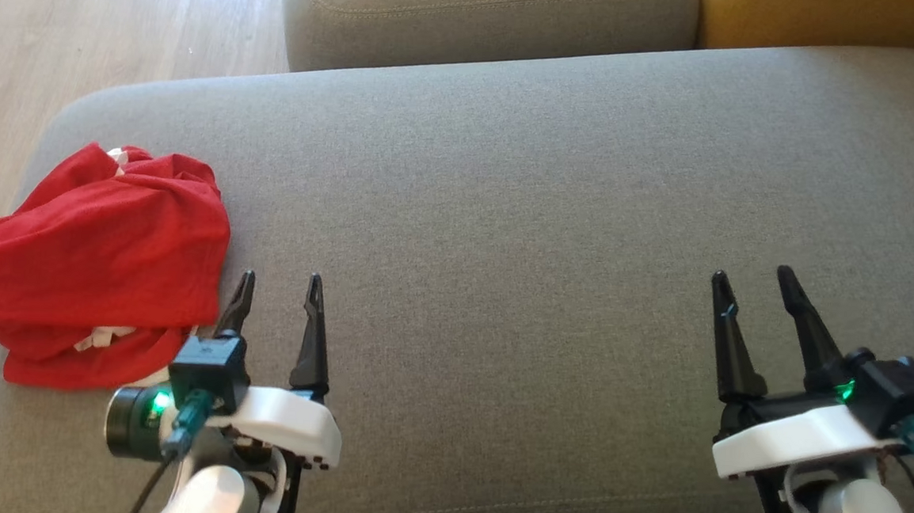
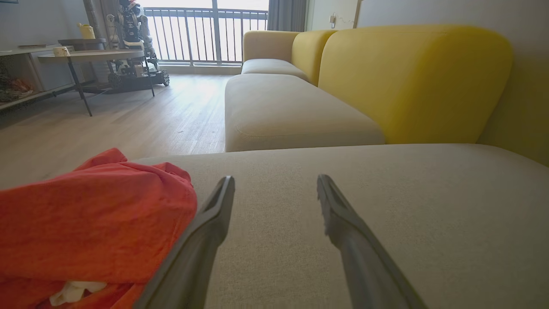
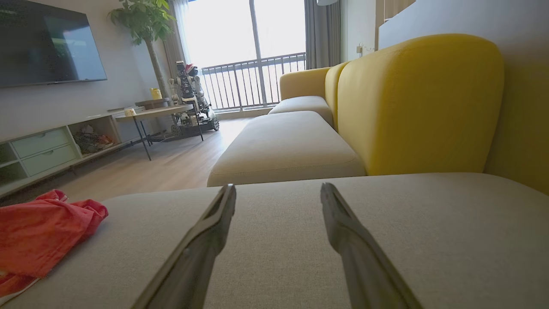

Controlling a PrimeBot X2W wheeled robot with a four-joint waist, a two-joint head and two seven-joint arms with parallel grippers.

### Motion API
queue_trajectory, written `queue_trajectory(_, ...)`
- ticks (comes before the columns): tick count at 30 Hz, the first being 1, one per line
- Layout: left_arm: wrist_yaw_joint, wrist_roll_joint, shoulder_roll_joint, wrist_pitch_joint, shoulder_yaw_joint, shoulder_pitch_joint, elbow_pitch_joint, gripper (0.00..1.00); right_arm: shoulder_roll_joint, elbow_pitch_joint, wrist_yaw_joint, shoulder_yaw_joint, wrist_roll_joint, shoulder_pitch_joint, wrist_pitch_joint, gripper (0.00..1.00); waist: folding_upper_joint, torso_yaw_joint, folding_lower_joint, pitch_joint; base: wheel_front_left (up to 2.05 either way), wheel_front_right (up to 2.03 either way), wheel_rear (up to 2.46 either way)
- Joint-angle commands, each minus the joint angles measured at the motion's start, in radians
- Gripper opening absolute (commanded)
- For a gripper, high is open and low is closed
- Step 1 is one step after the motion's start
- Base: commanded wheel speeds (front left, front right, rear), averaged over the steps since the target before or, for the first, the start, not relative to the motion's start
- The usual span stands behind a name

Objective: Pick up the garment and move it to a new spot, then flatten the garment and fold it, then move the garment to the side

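Observation:
The garment (image 1: 99, 262) is a crumpled red heap with bits of white showing, lying at the left end of the grey sofa seat (image 1: 523, 213). My left gripper (image 1: 281, 284) is open just to its right, the left finger close beside the cloth's edge, nothing between the fingers. In the left wrist view the garment (image 2: 94, 223) bulges at the lower left beside my left gripper (image 2: 274, 182). My right gripper (image 1: 753, 278) stands open far to the right over bare cushion. From the right wrist the garment (image 3: 43, 231) lies at the far left, away from my right gripper (image 3: 278, 191).
A second grey seat cushion (image 1: 487, 20) lies beyond, with a yellow backrest (image 2: 411, 81) along the right. Wooden floor (image 1: 83, 19) drops off past the seat's left edge. A side table (image 3: 154, 113) and another robot (image 3: 188, 98) stand far off by the window.

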State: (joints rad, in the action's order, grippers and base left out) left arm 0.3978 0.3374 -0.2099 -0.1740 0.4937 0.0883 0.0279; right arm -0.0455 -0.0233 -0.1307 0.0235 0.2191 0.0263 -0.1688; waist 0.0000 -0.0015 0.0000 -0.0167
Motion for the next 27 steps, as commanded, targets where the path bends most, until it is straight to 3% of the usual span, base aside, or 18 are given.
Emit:
queue_trajectory(1,0.016,-0.031,-0.023,-0.015,-0.006,0.062,-0.02,1.0,-0.004,0.027,0.0,-0.029,-0.05,0.029,-0.02,1.0,0.0,-0.001,0.0,-0.001,0.0,0.0,0.0)
queue_trajectory(10,0.023,-0.094,-0.022,-0.042,0.027,0.07,-0.013,1.0,-0.004,0.012,0.0,-0.049,-0.153,0.042,-0.046,1.0,0.0,-0.002,0.0,-0.006,0.0,0.0,0.0)
queue_trajectory(14,0.013,-0.093,-0.005,-0.05,0.017,0.062,-0.021,1.0,-0.004,0.011,0.0,-0.058,-0.078,0.039,-0.055,1.0,0.0,0.0,0.0,-0.005,0.0,0.0,0.0)
queue_trajectory(19,-0.067,-0.056,0.055,-0.068,-0.06,0.014,-0.018,1.0,-0.004,0.012,0.0,-0.069,-0.048,0.042,-0.073,1.0,0.0,0.002,0.0,0.002,0.0,0.0,0.0)
queue_trajectory(27,-0.16,-0.153,0.11,-0.088,-0.137,-0.018,0.038,1.0,-0.005,-0.022,0.0,-0.071,-0.102,0.035,-0.08,1.0,0.0,0.004,0.0,0.008,0.0,0.0,0.0)
